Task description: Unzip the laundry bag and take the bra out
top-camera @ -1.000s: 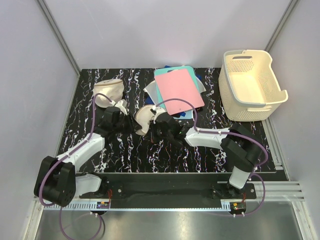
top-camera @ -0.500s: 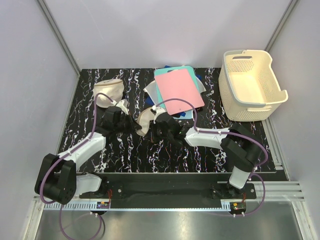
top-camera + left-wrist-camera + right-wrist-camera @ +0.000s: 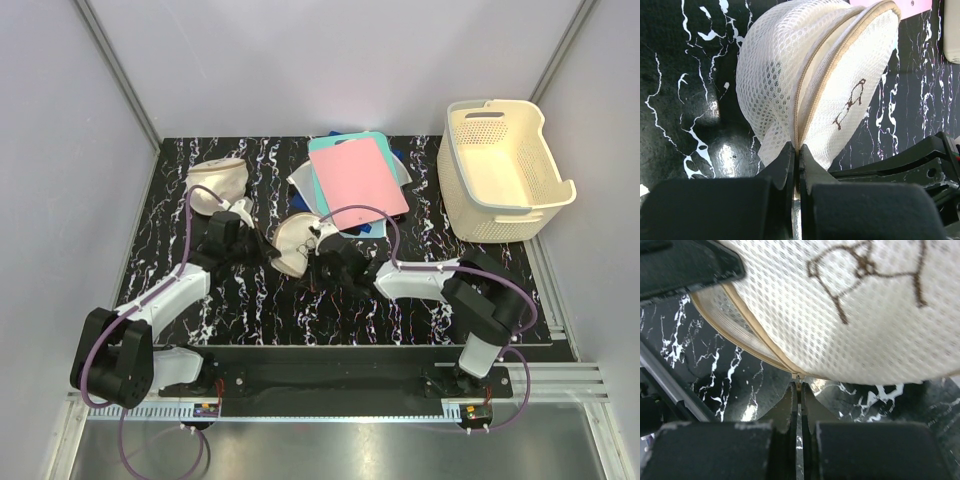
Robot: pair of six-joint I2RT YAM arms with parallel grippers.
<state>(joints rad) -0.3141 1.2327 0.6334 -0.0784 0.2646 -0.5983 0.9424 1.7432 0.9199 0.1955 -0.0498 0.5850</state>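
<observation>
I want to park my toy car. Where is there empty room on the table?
Biggest bare patch: the black tabletop near the front, between the two arms. A thin strip lies between the pink board and the basket. Crowded middle: left pincer and right pincer pinch the laundry bag.

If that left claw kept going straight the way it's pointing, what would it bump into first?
The laundry bag. The left gripper is pinched shut on the bag's zipper edge, so pushing on would probably just press it deeper into the mesh.

Cream mesh laundry bag (image 3: pixel 815 75) stands tilted on edge, squiggle showing.
</observation>
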